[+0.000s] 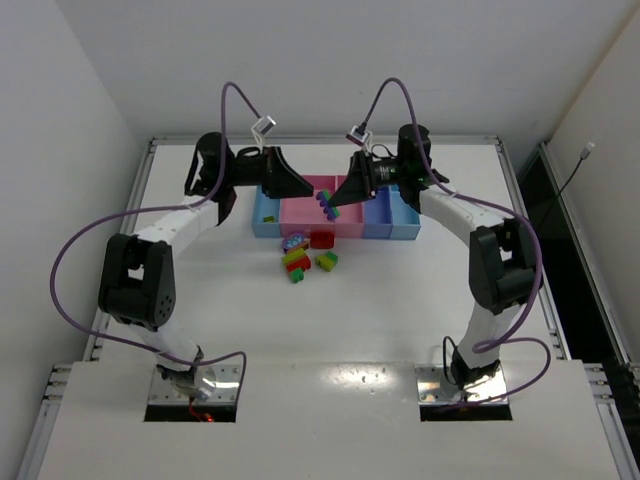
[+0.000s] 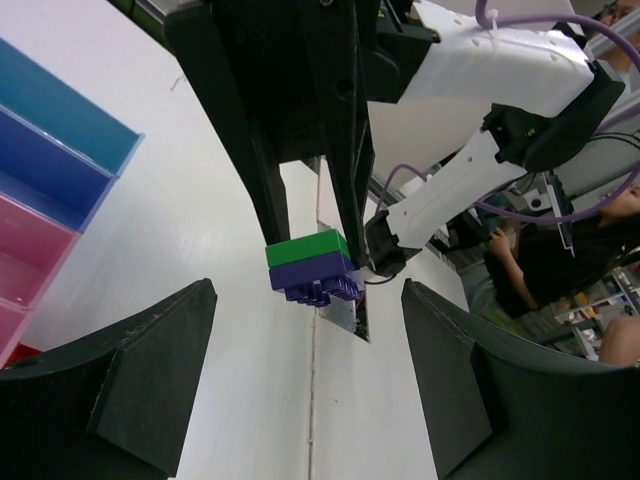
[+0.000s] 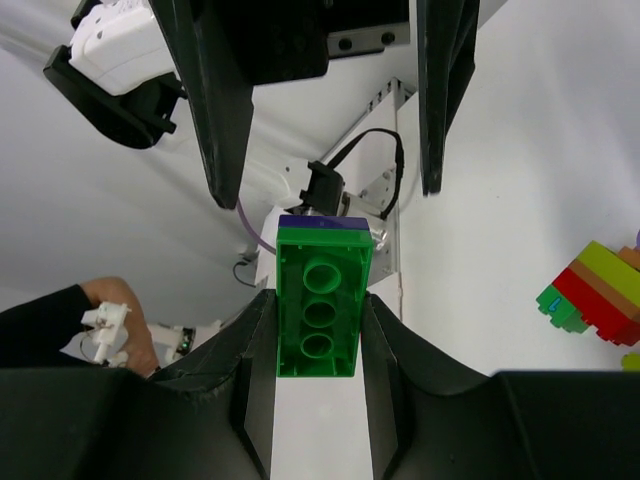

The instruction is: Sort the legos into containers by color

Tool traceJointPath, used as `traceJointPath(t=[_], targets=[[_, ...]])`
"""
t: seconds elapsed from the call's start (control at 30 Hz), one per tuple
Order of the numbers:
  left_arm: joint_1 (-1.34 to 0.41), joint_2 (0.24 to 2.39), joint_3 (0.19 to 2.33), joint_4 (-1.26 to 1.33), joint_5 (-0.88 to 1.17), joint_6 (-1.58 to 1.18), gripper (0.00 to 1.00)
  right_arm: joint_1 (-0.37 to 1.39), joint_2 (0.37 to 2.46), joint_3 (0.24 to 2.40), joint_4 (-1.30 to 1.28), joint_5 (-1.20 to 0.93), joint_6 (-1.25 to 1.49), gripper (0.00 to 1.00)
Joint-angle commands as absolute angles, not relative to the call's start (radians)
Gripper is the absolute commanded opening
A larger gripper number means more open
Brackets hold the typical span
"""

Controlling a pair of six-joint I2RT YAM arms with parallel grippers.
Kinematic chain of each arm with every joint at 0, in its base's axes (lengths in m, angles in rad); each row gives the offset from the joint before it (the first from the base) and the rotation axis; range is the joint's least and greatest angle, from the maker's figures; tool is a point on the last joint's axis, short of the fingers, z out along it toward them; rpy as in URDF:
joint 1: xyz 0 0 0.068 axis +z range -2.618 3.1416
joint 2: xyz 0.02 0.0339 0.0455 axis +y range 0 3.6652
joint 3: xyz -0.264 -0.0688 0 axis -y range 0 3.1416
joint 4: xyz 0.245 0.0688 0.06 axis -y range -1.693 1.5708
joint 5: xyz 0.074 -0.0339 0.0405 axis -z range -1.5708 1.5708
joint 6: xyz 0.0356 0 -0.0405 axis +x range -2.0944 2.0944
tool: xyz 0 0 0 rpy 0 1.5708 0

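My right gripper (image 1: 332, 203) (image 3: 318, 305) is shut on a green lego (image 3: 318, 315) stuck to a purple one (image 3: 322, 223), holding them in the air over the pink part of the containers (image 1: 300, 212). In the left wrist view this stacked pair (image 2: 312, 267) hangs from the right gripper's black fingers (image 2: 345, 150). My left gripper (image 1: 303, 188) (image 2: 305, 375) faces it from the left, open and empty, with the pair just beyond its fingertips. More legos (image 1: 303, 255) (image 3: 595, 300) in red, yellow, green and purple lie on the table in front of the bins.
The bin row (image 2: 50, 170) runs light blue, pink, periwinkle, light blue along the far middle of the white table (image 1: 400, 320). A small green piece (image 1: 268, 216) lies in the left light blue bin. Purple cables (image 1: 80, 250) loop from both arms.
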State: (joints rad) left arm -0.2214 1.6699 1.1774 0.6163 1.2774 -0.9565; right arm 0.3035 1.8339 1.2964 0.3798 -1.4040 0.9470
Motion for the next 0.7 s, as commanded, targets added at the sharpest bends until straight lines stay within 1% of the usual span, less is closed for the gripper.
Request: traceJointPath(t=[0.0, 0.37, 0.47, 0.6, 0.67], targets=[[-0.239, 1.661, 1.161, 0.670, 1.298, -0.965, 0.81, 0.305, 1.827, 1.344, 0.454, -1.391, 0.945, 0.00], [-0.267, 1.670, 1.161, 0.670, 1.298, -0.974, 0.81, 0.314, 1.845, 1.362, 0.454, -1.382, 0.945, 0.00], [-0.278, 1.671, 1.170, 0.670, 1.298, -0.983, 0.77, 0.314, 1.845, 1.362, 0.454, -1.373, 0.936, 0.00], [-0.287, 1.671, 1.180, 0.670, 1.289, -0.983, 0.74, 0.314, 1.855, 1.373, 0.445, -1.373, 0.936, 0.00], [-0.287, 1.671, 1.180, 0.670, 1.289, -0.983, 0.71, 0.314, 1.855, 1.373, 0.445, -1.373, 0.927, 0.00]])
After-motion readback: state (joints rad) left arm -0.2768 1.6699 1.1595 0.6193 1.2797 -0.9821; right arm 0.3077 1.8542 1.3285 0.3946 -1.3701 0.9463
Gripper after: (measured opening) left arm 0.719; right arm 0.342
